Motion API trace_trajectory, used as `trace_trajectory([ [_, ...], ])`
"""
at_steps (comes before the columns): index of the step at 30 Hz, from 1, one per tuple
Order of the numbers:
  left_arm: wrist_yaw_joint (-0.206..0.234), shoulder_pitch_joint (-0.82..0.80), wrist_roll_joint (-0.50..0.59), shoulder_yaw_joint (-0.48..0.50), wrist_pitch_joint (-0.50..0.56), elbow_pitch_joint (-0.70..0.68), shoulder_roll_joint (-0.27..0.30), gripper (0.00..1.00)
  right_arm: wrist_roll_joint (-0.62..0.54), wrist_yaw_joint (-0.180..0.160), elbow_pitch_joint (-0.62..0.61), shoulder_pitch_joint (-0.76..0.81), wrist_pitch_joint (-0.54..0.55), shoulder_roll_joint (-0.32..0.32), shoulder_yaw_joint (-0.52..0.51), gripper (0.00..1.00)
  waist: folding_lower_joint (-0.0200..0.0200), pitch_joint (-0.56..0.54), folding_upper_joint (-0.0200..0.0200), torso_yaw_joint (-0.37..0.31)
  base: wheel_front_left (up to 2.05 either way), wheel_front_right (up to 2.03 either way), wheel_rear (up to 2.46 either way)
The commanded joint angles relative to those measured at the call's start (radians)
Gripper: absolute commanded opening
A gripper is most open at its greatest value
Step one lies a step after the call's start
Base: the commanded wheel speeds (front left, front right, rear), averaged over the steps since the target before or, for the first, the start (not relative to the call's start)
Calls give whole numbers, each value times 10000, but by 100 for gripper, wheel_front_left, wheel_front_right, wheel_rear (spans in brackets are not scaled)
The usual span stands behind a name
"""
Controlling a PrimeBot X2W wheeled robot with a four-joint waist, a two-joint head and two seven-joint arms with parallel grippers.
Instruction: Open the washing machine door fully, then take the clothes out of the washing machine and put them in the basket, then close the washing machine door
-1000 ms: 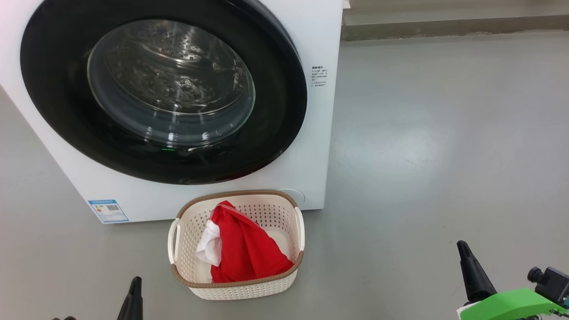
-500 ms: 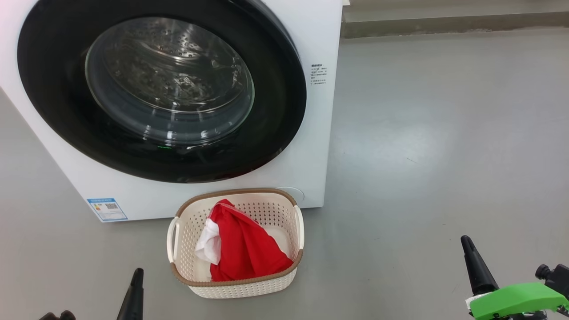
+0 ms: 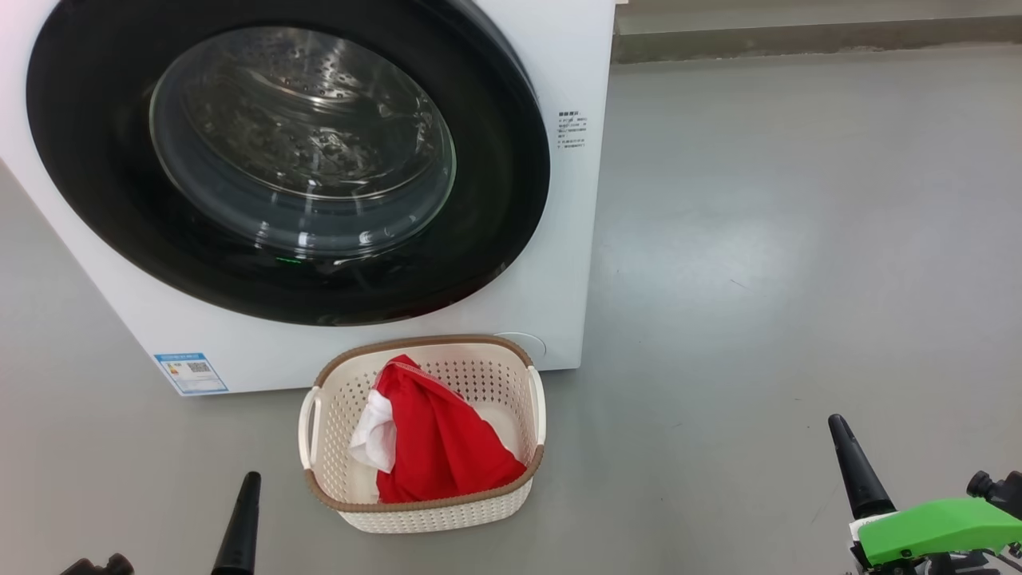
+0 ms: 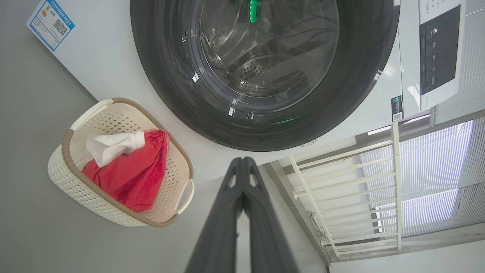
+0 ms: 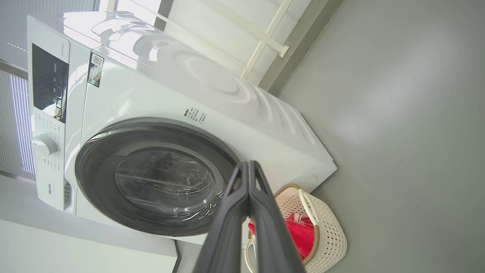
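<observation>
While they point toward the washing machine [image 3: 576, 239], the left jaws and right jaws sit clenched, empty.

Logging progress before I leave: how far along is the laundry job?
Looks finished: the washing machine door sits shut and red and white clothes lie in the basket. Nothing in hand: left gripper and right gripper are shut, empty, clear of both. Nothing seems left; no clothes show through the door.

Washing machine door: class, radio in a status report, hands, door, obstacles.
Left hand shut, empty. Right hand shut, empty. Washing machine door closed. Red garment in basket, basket close before washing machine.
</observation>
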Motion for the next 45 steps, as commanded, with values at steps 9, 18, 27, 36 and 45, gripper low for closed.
trace_trajectory([
  [9,-211,-578,-1323,327,330,-135,154,0,1265,-2,-244,-765,350,-159,-26,0,-1,50,0,-9,0,0,0],
  [18,-280,-729,-2371,363,587,-91,163,0,2280,-4,-241,-917,621,-165,-99,0,-1,96,0,-17,0,0,0],
  [27,-349,-880,-3423,400,846,-47,173,0,3299,-7,-238,-1069,894,-171,-172,0,-1,142,0,-26,0,0,0],
  [36,-405,-1002,-4267,429,1053,-12,181,0,4116,-9,-236,-1192,1112,-175,-232,0,-1,179,0,-33,0,0,0],
  [45,-405,-1001,-4267,428,1053,-12,181,0,4114,-9,-236,-1192,1114,-174,-234,0,-1,179,0,-33,0,0,0],
])
